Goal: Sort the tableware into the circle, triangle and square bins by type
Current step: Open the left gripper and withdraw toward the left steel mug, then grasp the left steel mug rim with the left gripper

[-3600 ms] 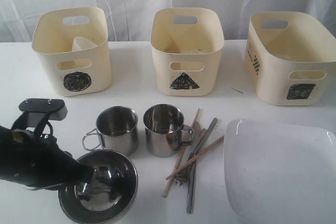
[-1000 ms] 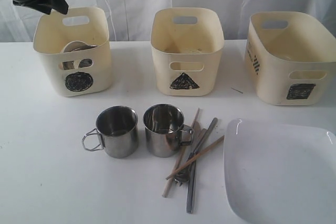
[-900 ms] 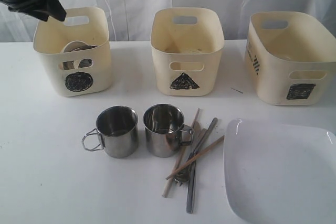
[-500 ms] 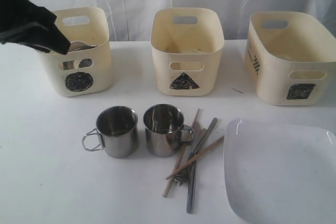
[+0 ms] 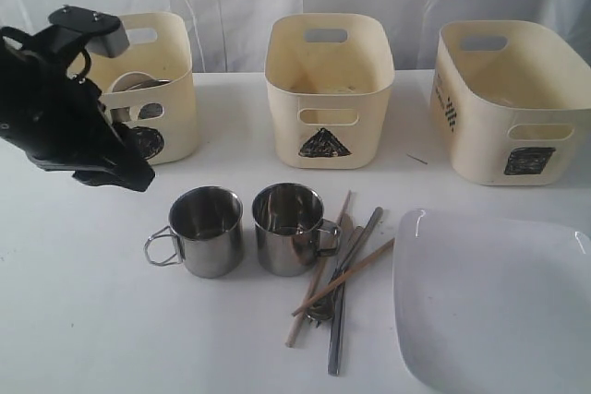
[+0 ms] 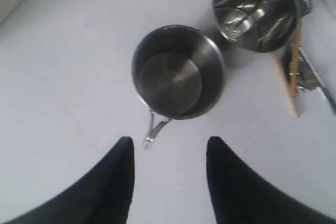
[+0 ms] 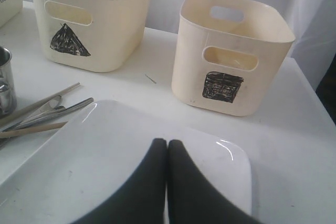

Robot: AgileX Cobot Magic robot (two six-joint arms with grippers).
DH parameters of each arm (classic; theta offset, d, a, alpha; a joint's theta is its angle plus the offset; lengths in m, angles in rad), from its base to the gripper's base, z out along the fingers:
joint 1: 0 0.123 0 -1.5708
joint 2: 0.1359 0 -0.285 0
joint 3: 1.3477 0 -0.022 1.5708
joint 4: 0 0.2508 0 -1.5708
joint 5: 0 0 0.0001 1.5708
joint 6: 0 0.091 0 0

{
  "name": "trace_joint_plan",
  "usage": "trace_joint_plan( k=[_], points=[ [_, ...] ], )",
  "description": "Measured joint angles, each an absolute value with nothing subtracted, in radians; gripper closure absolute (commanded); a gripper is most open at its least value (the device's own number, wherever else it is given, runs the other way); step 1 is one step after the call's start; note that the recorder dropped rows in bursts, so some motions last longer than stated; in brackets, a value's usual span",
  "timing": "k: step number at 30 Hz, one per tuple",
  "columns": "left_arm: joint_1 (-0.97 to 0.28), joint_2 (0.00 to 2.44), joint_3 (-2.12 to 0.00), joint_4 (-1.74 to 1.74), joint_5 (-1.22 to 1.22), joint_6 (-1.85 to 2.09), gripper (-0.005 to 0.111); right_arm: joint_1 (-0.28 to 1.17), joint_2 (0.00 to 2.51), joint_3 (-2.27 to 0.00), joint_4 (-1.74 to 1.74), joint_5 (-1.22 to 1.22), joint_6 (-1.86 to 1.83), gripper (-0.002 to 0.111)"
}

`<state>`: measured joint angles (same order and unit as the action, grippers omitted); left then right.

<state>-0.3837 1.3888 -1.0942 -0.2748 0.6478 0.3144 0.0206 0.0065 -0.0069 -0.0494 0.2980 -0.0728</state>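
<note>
My left gripper [image 6: 169, 142] is open and empty, hanging above the table just short of the left steel mug [image 6: 177, 72], whose handle points toward it. In the exterior view the left gripper [image 5: 129, 175] is low in front of the circle bin [image 5: 173, 66]. Bowl rims [image 5: 138, 81] show inside that bin. Beside the left mug [image 5: 205, 228] stands a second mug [image 5: 291, 226], then wooden chopsticks [image 5: 343, 276] crossed over metal cutlery [image 5: 338, 320]. The right gripper [image 7: 167, 143] is shut over the large white plate [image 7: 94, 150], holding nothing.
The triangle bin [image 5: 328, 89] stands at centre back and the square bin [image 5: 512, 103] at back right. The plate [image 5: 494, 297] fills the front right corner of the table. White curtains hang behind the bins.
The steel bowl that my left gripper held over the front left of the table now lies in the circle bin. The left arm has swung down from above that bin toward the mugs.
</note>
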Motion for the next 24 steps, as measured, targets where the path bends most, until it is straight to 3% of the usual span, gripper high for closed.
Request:
trace_joint_plan(
  k=[6,24],
  points=[
    [-0.384,1.48,-1.088,-0.242,0.535,0.334,0.049,0.021,0.006,-0.007,-0.049,0.298,-0.073,0.108],
    [-0.384,1.702,-1.088,-0.351,0.336,0.471,0.049,0.021,0.006,-0.007,-0.049,0.298,-0.073,0.108]
  ],
)
